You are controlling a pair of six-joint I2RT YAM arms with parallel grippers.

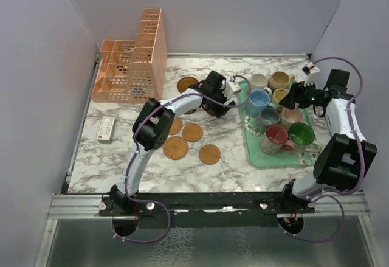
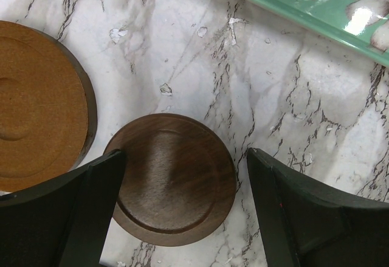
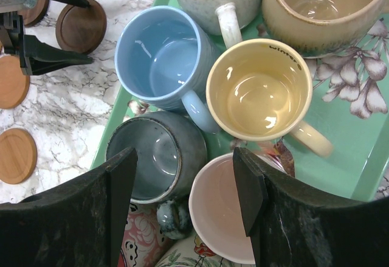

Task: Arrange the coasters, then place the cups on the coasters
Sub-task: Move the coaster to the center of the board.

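A round, dark brown coaster (image 2: 173,179) lies loose inside the wide-open left gripper (image 2: 185,157). Eight cups (image 1: 259,101) stand on the tray (image 1: 255,157). The right gripper (image 3: 182,157) is open and empty.

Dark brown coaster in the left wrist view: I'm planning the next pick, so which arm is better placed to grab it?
Left, probably. The left gripper is open and low over the dark brown coaster, a finger on each side. The right gripper is over the mugs on the tray.
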